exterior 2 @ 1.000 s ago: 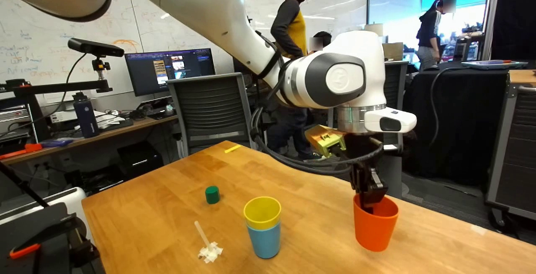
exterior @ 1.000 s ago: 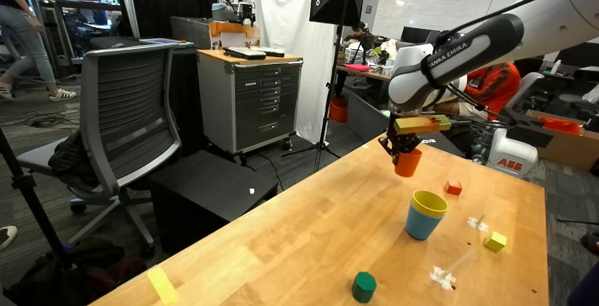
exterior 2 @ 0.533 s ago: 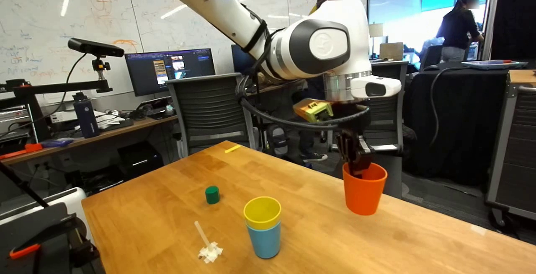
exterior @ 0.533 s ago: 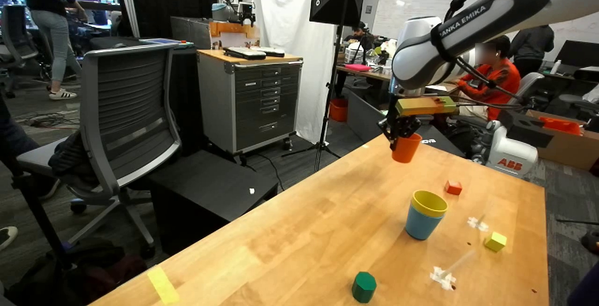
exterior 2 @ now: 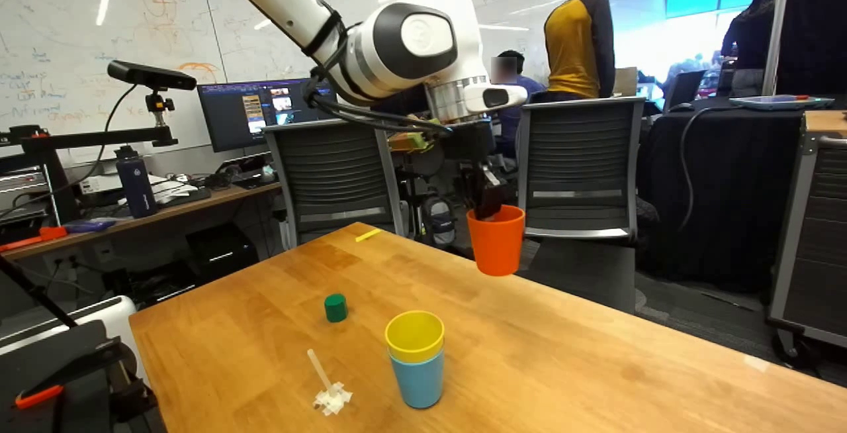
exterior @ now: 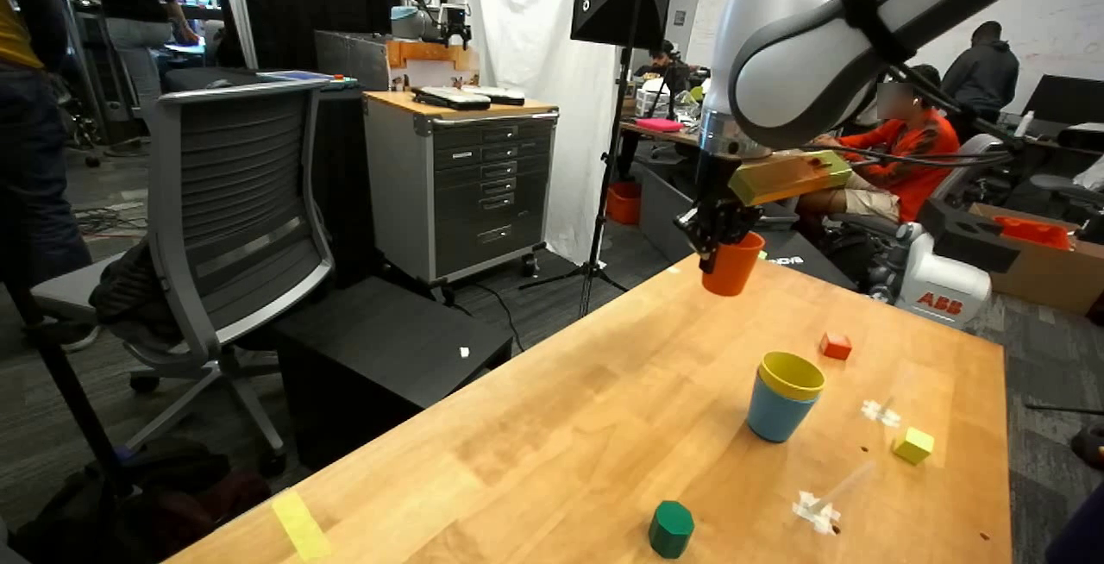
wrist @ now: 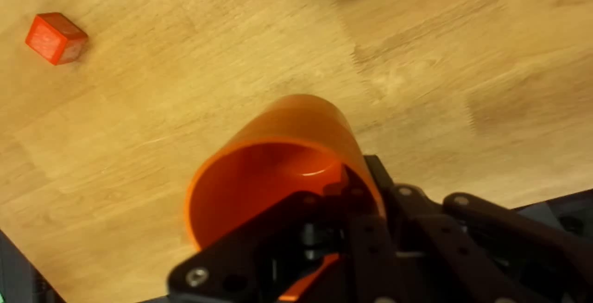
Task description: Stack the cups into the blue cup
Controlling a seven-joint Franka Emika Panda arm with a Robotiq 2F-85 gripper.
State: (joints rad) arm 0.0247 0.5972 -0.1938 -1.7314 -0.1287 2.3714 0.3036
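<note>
In both exterior views the orange-red cup hangs in the air with its mouth up, near the table's far edge in an exterior view. My gripper is shut on its wall, one finger inside the cup and the other outside. The wrist view looks into the cup's mouth, where nothing but the finger shows. On the table stands the blue cup, upright, with the yellow cup nested in it and its rim sticking out above. The held cup is apart from this pair and higher.
A red block lies beyond the nested pair, and a yellow block lies off to their side. A short dark green block sits farther along the table. A thin clear stick rises from a white tape patch.
My gripper has risen with the orange-red cup. The cup has shifted left in both exterior views and looks smaller in one. The nested blue and yellow cups have not moved.
</note>
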